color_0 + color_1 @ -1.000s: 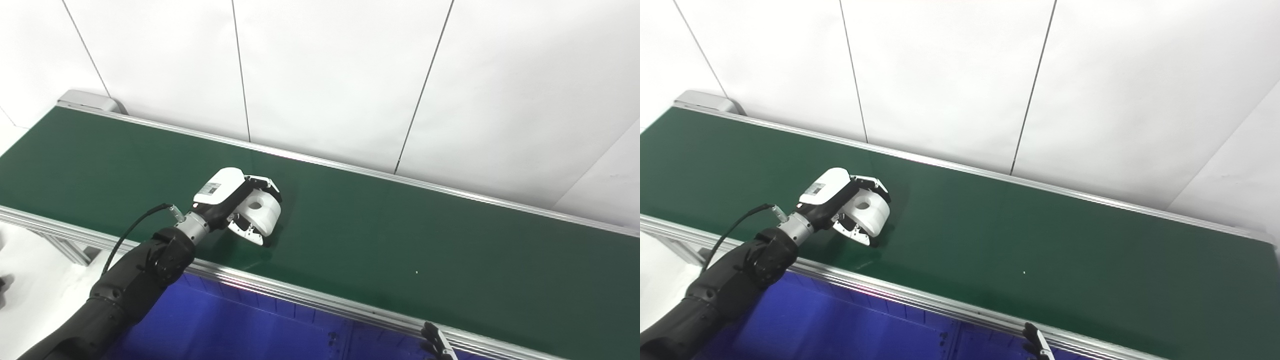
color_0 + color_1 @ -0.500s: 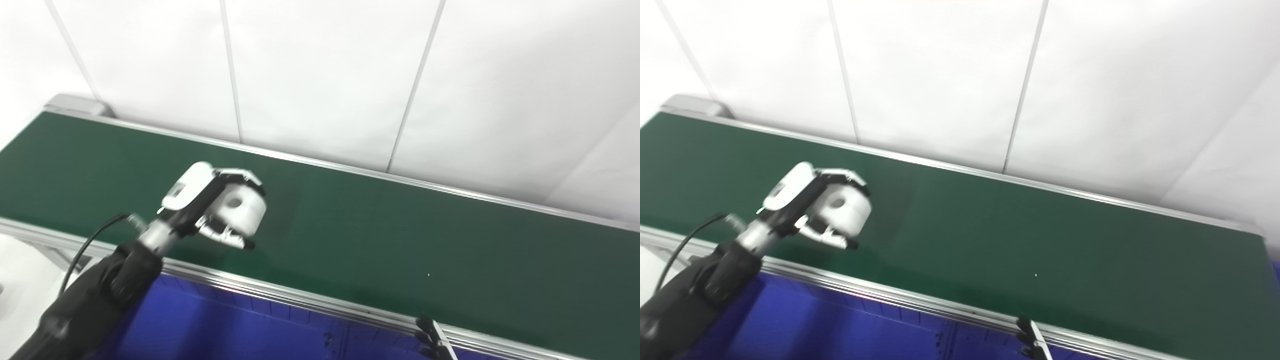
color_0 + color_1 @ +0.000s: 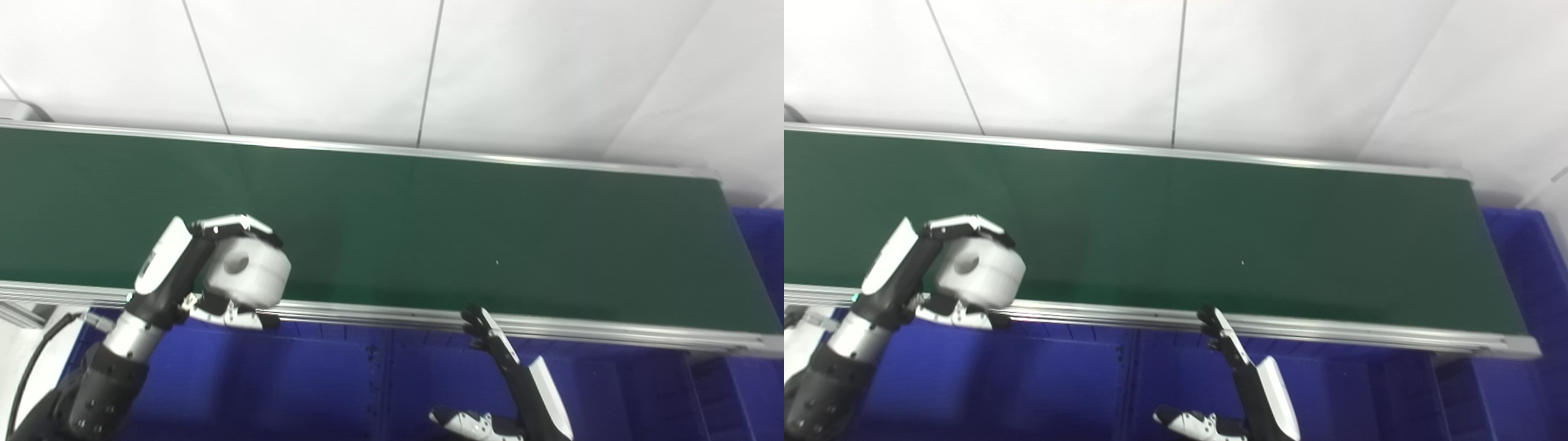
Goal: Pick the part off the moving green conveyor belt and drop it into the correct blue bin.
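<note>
While gripped by the left robot hand (image 3: 184, 269), white part (image 3: 248, 272), bore facing up-left, right robot hand (image 3: 520, 386) spread.

The left robot hand (image 3: 202, 269) had a smooth white back shell bearing a small printed label, black fingers (image 3: 236, 225) with white plates along their outer faces, and a white-and-black thumb. A silver metal cuff joined it to a matte black forearm dotted with small screws, with a black cable looping off its side. The right robot hand (image 3: 520, 383) showed the same white shell and slim black fingers (image 3: 484, 321).
</note>
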